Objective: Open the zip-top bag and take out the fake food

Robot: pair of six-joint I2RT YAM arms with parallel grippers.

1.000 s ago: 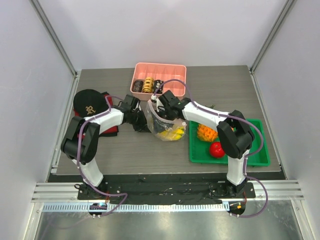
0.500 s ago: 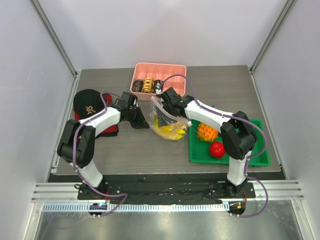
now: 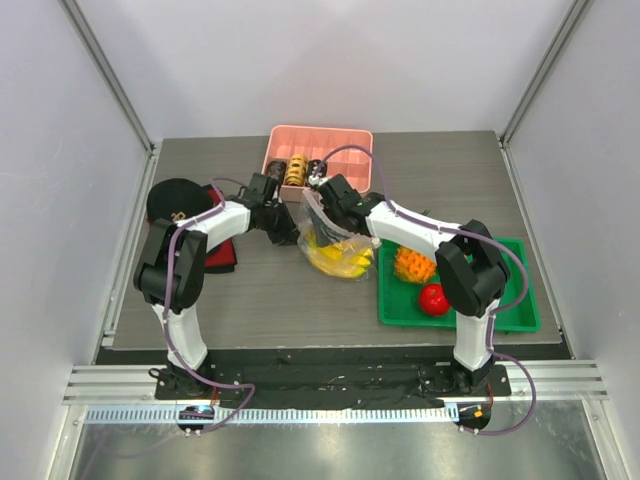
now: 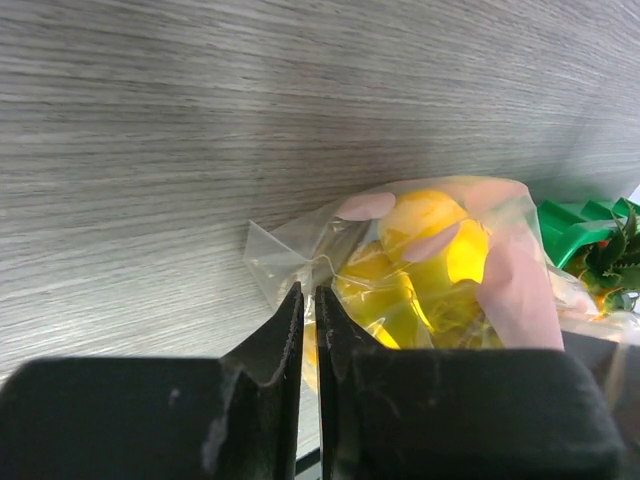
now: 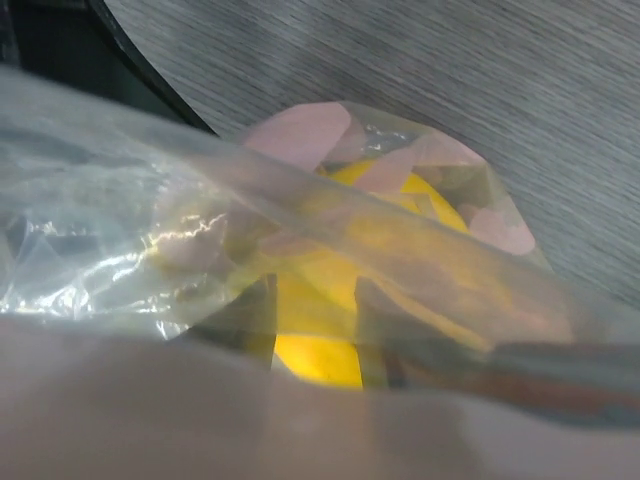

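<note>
The clear zip-top bag (image 3: pixel 338 250) lies at mid-table with the yellow banana (image 3: pixel 342 262) inside. My left gripper (image 3: pixel 288 228) is at the bag's left edge. In the left wrist view its jaws (image 4: pixel 308 300) are shut on a thin fold of the bag (image 4: pixel 290 245), with the banana (image 4: pixel 425 250) just beyond. My right gripper (image 3: pixel 322 210) is at the bag's top. In the right wrist view the bag film (image 5: pixel 150 220) drapes over the camera. Its fingers (image 5: pixel 245 315) stand apart, with the banana (image 5: pixel 315 360) showing between them. A pineapple (image 3: pixel 412 265) and a red fruit (image 3: pixel 432 298) lie in the green tray (image 3: pixel 505 300).
A pink tray (image 3: pixel 345 145) with small doughnut-like rings (image 3: pixel 294 170) stands at the back, just behind both grippers. A black cap (image 3: pixel 170 198) on a dark red cloth (image 3: pixel 222 255) lies at the left, under my left arm.
My left arm has swung back over the cap and its gripper has shifted slightly back along the bag's left edge. The bag's top has shifted slightly back with my right gripper.
</note>
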